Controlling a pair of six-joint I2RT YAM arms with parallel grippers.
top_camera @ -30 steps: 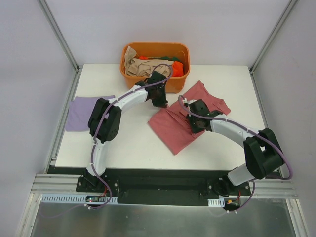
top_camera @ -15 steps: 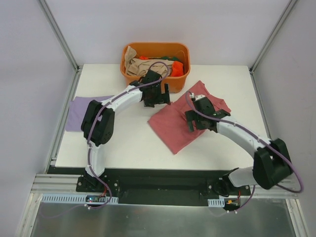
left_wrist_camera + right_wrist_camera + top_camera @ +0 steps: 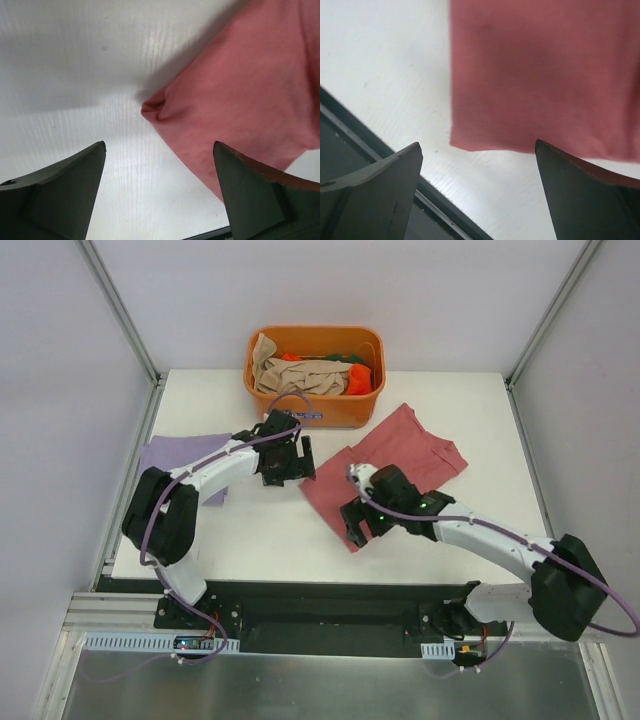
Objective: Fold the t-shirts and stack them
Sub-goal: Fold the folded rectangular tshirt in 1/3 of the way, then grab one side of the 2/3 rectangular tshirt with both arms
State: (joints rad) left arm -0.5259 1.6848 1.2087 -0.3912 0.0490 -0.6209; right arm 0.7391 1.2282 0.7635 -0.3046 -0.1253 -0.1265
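Observation:
A dusty rose-red t-shirt [image 3: 405,452] lies partly folded on the white table [image 3: 250,535], right of centre. My left gripper [image 3: 290,465] hovers open beside its left corner, nothing between its fingers; the left wrist view shows that folded corner of the rose-red t-shirt [image 3: 240,85] ahead of the left gripper [image 3: 159,145]. My right gripper [image 3: 358,520] stands open over the shirt's near corner. In the right wrist view the hem of the rose-red t-shirt [image 3: 540,75] lies just beyond the empty right gripper [image 3: 477,143]. A lavender t-shirt [image 3: 170,455] lies flat at the table's left edge.
An orange plastic tub [image 3: 318,410] stands at the back centre with a beige shirt [image 3: 300,370] and orange and green cloth inside. The table's dark front edge [image 3: 350,145] runs close under the right gripper. Metal frame posts rise at the back corners.
Both grippers went from shut to open and let go of the rose-red shirt. The left arm drew back to the left; the right moved toward the shirt's near corner.

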